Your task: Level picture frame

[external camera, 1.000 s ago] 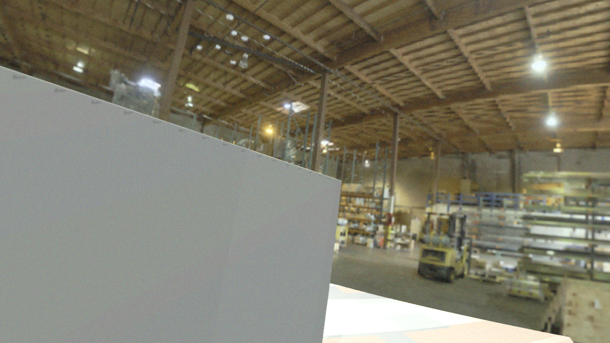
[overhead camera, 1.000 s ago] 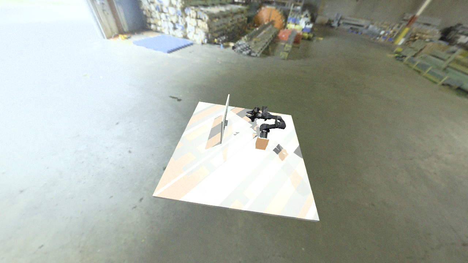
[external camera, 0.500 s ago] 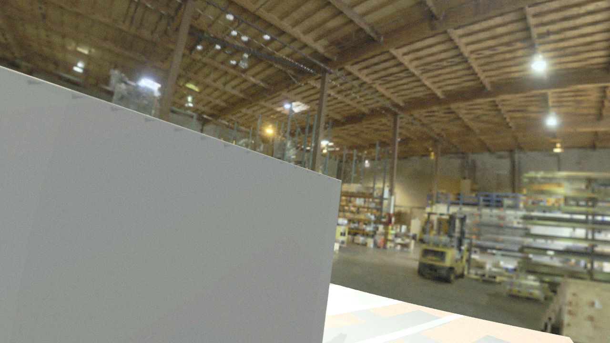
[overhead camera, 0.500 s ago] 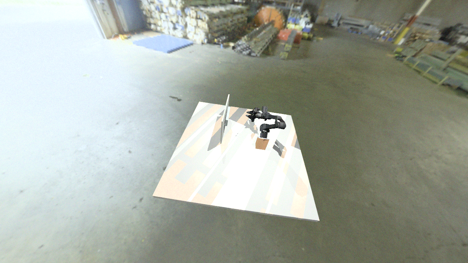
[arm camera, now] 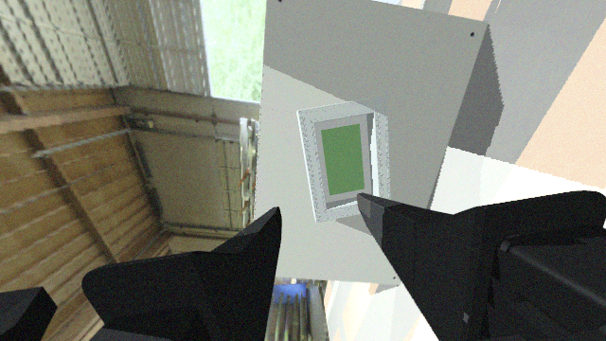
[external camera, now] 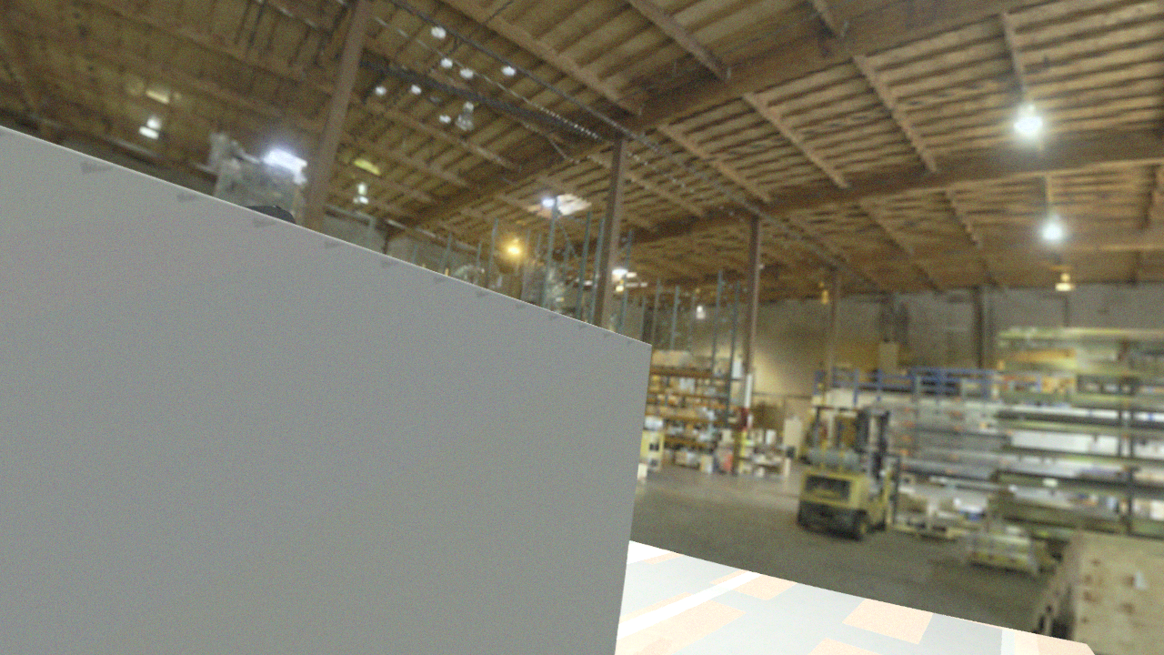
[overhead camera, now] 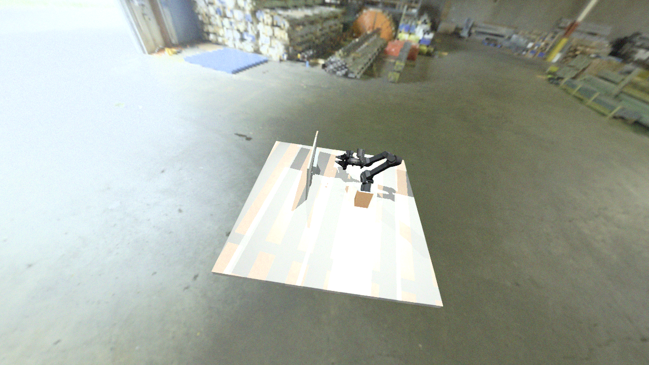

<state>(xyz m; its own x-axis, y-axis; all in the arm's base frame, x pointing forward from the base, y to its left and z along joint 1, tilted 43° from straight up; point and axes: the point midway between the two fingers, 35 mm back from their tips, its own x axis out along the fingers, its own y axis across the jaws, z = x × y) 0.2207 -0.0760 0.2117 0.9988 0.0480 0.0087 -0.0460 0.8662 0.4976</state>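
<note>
The picture frame (arm camera: pixel 313 161), pale grey with a green picture, hangs against the grey upright panel (arm camera: pixel 412 85) (overhead camera: pixel 309 177) (external camera: pixel 326 448). The wrist view is turned sideways, with up toward its left. The frame is tilted: its end toward the top of that view is nearer the panel's upper edge, so its right side is higher. The screw and notched strip are hidden. My gripper (arm camera: pixel 318 206) (overhead camera: pixel 337 159) is open and empty, its fingers apart in front of the panel. In the top view it stands off from the panel.
The panel stands on a patterned table top (overhead camera: pixel 281 254) (external camera: pixel 781 619). The arm's base is on a brown block (overhead camera: pixel 363 199). The exterior camera sees mostly the panel's back, which hides the frame. Shadows cross the panel in the wrist view.
</note>
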